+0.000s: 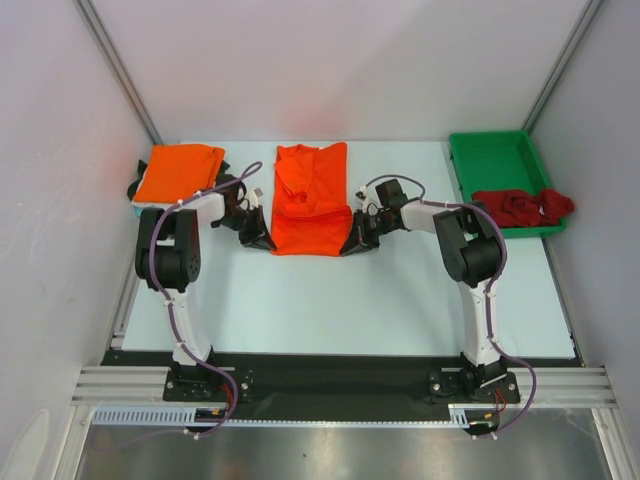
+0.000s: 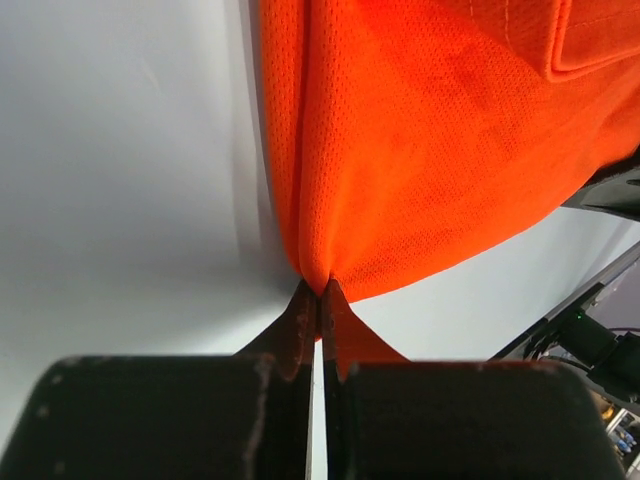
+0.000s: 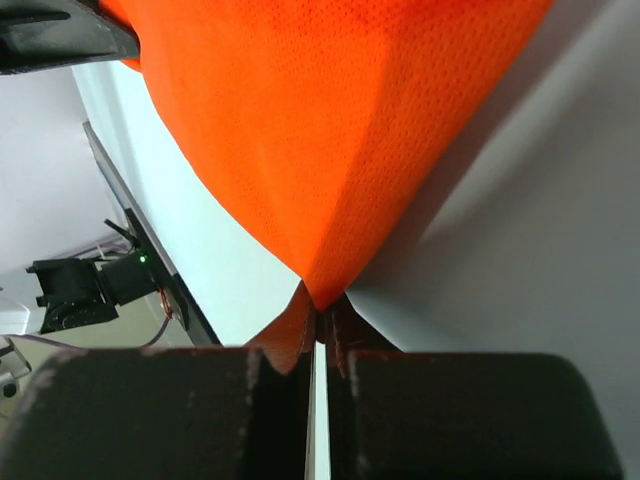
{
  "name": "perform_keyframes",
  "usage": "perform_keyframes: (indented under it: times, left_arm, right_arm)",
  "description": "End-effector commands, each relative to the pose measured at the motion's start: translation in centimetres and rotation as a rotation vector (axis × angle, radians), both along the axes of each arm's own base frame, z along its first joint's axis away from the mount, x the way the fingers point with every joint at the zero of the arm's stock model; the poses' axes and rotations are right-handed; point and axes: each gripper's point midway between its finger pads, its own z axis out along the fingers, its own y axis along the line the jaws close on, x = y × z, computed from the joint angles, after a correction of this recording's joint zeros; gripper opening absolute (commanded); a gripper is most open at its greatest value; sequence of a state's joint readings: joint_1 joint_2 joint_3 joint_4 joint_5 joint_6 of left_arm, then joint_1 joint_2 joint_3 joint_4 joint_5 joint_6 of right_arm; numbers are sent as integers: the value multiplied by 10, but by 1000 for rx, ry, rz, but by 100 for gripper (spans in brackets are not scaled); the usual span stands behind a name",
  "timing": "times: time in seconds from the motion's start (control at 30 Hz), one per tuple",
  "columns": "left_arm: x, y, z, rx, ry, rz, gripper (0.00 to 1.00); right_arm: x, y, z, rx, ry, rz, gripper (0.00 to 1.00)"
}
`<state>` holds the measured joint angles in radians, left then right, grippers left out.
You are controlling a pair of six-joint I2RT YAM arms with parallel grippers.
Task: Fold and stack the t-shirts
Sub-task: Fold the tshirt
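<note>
Orange mesh-knit t-shirt, corners pinched by left fingers and right fingers.

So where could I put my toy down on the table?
The big bare patch of table is between the arm bases and the middle shirt. A smaller one lies at the far edge, between that shirt and the tray. It's crowded between the folded shirt and the middle one, by the left end effector.
</note>
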<state>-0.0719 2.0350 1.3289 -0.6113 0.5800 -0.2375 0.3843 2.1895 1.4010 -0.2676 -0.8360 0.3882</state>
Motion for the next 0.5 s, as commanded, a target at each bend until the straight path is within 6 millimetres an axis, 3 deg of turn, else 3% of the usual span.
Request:
perform_keyframes:
  times: [0.0, 0.1, 0.23, 0.47]
  left_arm:
    - [-1, -7, 17, -33, -37, -12, 0]
    - [0, -11, 35, -58, -76, -9, 0]
    - [-5, -14, 62, -92, -126, 1, 0]
    - [-16, -21, 94, -131, -194, -7, 0]
  right_arm:
    - [17, 1, 36, 11, -145, 15, 0]
    - [21, -5, 70, 9, -235, 39, 0]
    - [23, -27, 97, 10, -252, -6, 0]
    - [5, -47, 120, 10, -268, -19, 0]
